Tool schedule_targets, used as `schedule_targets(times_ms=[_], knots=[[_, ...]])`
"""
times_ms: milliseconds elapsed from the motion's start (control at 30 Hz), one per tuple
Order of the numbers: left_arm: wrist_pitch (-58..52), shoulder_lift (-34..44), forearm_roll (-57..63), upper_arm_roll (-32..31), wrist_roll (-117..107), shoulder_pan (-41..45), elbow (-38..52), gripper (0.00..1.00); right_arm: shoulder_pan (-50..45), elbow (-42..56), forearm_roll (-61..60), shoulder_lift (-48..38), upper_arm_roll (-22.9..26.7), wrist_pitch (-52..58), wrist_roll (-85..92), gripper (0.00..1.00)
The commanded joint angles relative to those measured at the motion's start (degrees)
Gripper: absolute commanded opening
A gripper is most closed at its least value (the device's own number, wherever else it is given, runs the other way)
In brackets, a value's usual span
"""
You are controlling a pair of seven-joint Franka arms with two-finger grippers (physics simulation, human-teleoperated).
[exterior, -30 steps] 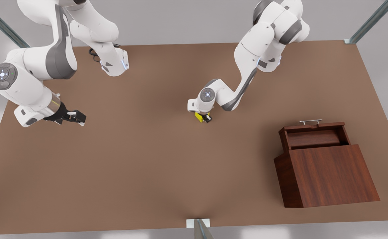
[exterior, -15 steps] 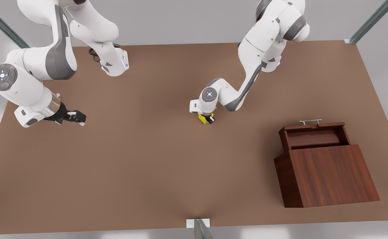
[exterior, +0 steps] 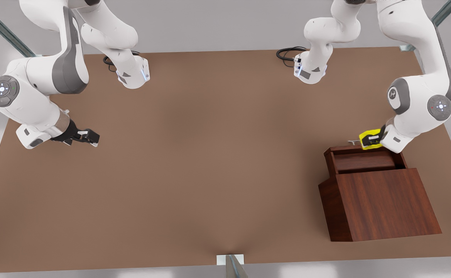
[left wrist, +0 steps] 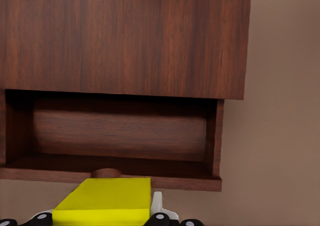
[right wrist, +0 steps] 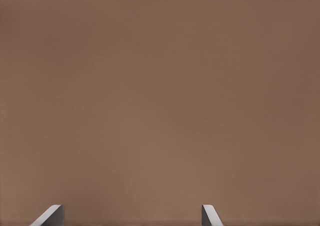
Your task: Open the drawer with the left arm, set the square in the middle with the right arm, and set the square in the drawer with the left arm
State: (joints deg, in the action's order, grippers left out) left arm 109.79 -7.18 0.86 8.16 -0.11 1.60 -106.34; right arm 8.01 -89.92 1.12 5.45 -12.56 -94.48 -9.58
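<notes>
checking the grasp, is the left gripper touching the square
Touching. In the front view the left gripper is clamped on the square; the left wrist view shows the square between its fingertips.

Pale grey floor (exterior: 217, 31), metal struts (exterior: 1, 29)

Front cam overhead; left wrist cam near drawer (left wrist: 120, 136) (shared); right probably faces tabletop (right wrist: 160, 96).
</notes>
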Motion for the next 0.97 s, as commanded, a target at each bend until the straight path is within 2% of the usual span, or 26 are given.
schedule_targets(times_ms=[0,200,400,433,633,667,733,767,800,867,933], knots=[[0.2,-0.2,-0.7,0.0,0.0,-0.6,0.0,0.66,-0.1,0.0,0.0,0.0,0.0,0.0,0.0,1.0],[10.7,-8.3,-0.6,-0.1,3.0,-4.6,-0.8,0.68,-0.2,-0.1,-0.1,0.1,0.0,-0.1,0.0,1.0],[12.4,-10.9,-0.6,-0.1,5.1,-6.3,-1.0,0.69,0.0,-0.1,0.0,0.1,0.0,-0.2,0.0,1.0],[12.6,-11.2,-0.6,-0.1,5.1,-6.8,-1.0,1.0,-0.1,-0.1,0.0,0.1,0.0,-0.2,0.0,1.0],[11.9,-10.6,-0.6,-0.1,4.8,-7.1,-0.4,1.0,0.4,0.4,0.0,0.1,0.3,0.3,-0.6,1.0],[9.0,-6.7,-0.5,-0.8,4.1,-6.8,0.0,1.0,1.4,0.4,0.1,0.1,0.4,0.3,0.4,1.0],[-12.7,-4.9,-0.5,-5.0,3.3,-6.0,15.0,1.0,1.0,0.8,2.3,0.1,-0.4,1.4,-1.4,1.0],[-18.2,-3.4,-0.4,-6.6,1.3,-3.0,20.2,1.0,1.4,1.4,1.8,0.8,0.1,1.9,-0.3,1.0],[-19.7,-1.4,-0.2,-6.4,0.8,-0.5,21.8,1.0,1.1,1.6,2.0,1.4,-0.1,1.8,-0.6,1.0],[-24.5,-2.5,2.1,-6.5,0.6,-0.2,26.4,1.0,1.1,1.6,2.0,1.9,-0.2,1.1,-0.6,1.0],[-24.7,-3.0,3.3,-6.5,0.6,-0.2,26.4,1.0,1.1,1.8,2.3,2.6,-0.3,0.8,-0.7,1.0]])
